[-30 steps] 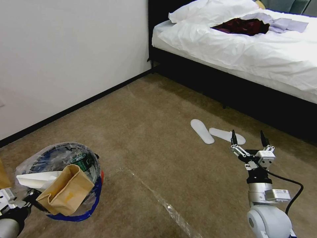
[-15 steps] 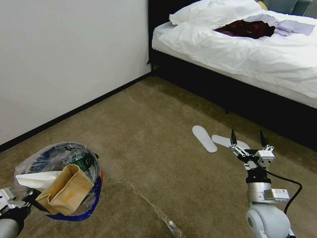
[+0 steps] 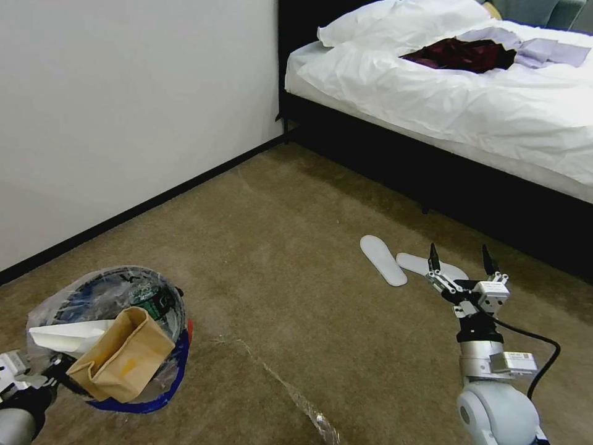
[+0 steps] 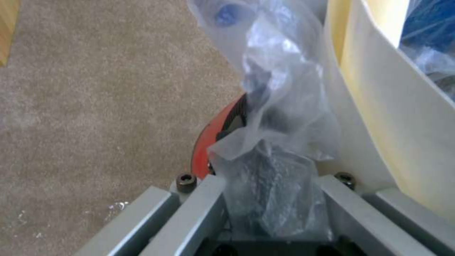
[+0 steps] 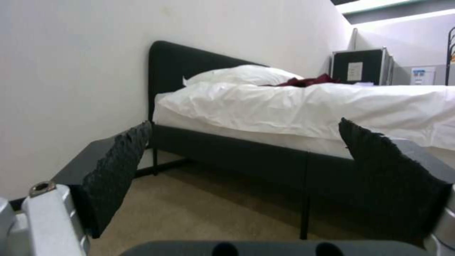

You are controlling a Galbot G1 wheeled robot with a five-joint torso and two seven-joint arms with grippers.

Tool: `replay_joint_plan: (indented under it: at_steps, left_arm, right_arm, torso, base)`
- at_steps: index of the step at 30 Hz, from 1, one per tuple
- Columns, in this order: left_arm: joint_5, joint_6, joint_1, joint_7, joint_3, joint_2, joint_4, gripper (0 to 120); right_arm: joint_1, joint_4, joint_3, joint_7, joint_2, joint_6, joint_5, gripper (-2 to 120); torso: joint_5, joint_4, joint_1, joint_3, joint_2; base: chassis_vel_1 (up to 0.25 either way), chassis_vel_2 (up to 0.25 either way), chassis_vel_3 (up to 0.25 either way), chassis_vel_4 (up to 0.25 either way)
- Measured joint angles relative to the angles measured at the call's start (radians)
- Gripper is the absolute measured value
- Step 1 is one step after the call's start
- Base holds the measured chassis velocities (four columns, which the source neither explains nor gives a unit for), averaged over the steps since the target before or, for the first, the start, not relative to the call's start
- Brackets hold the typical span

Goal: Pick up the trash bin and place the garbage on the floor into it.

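— Where was the trash bin?

— At the lower left of the head view, held up over the floor, its clear liner bulging over the mostly blue rim. A brown paper bag and a white folded sheet stuck out of the top, with a green-labelled bottle tucked behind them.

— And what held it?

— The left pincer, pinched shut on the rim with the crinkly liner caught between its fingers (the left wrist view showed the plastic bunched right into the grip, beside the bin's red side).

— How would the bin handle, do you reckon?

— Light, I judged, with a stiff rim but a slippery film over it. Gripping through the plastic risked a slide, so the bare rim seemed the surer hold. The loose paper bag on top looked likely to tip out if the bin tilted.

— The other arm?

— The right pincer stood at the lower right, spread wide and empty, pointing towards two white slippers and the bed in the upper right. I spotted no litter on that stretch of carpet.
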Motion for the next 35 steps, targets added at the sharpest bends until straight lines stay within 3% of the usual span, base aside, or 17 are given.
replay_joint_plan:
  at_steps: [35]
  left_arm:
    - [-0.002, 0.0, -0.011, 0.004, 0.0, 0.005, 0.008, 0]
  right_arm:
    - [0.012, -0.022, 0.006, 0.002, 0.006, 0.002, -0.001, 100]
  torso:
    - [0.0001, 0.0, 0.0, 0.0, 0.0]
  base:
    - [0.0, 0.0, 0.0, 0.0]
